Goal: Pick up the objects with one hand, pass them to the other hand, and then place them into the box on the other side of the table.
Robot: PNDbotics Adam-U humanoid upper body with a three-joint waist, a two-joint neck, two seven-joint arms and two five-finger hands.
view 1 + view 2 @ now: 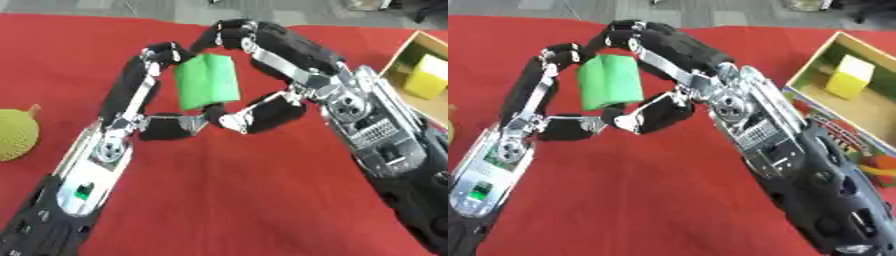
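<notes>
both hands around green block

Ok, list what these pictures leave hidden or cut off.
- Green block: lower end hidden by the thumbs of the left hand and right hand, both views.
- Box: cut by the right edge; yellow block inside.
- Yellow spiky fruit: cut by the left edge, left eye view.

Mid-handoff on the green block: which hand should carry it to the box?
Right. The box sits at the table's right edge, beside the right hand. Both that hand and the left hand have fingers curled round the green block, so the left likely just needs to let go.
</notes>
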